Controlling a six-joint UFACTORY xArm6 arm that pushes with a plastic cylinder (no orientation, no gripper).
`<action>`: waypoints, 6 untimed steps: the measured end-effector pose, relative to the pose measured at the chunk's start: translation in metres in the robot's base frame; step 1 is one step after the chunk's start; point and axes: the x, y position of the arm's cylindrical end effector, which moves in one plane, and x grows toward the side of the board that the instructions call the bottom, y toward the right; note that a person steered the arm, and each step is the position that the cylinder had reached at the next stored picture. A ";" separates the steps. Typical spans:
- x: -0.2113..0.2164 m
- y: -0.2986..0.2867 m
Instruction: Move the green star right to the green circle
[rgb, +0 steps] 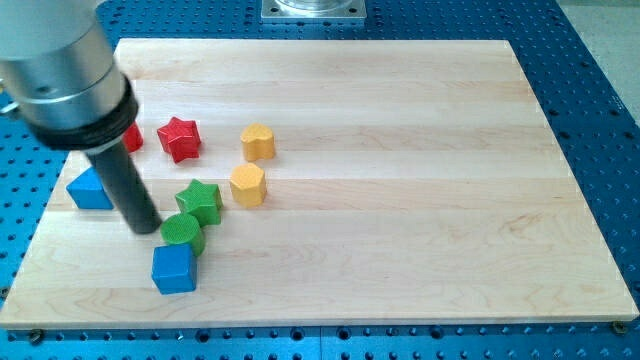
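The green star (200, 200) lies on the wooden board (400, 180) at the view's left-centre. The green circle (182, 232) sits just below and left of it, nearly touching. My tip (146, 226) rests on the board just left of the green circle and below-left of the green star, a small gap away from both. The dark rod rises from it up to the grey arm body at the view's top left.
A blue cube (173, 268) lies right below the green circle. A blue block (90, 189) sits left of the rod. A red star (180, 138), a partly hidden red block (131, 138), a yellow heart (258, 142) and a yellow hexagon (247, 185) lie nearby.
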 end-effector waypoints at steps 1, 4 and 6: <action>-0.032 0.027; 0.005 0.104; 0.007 0.140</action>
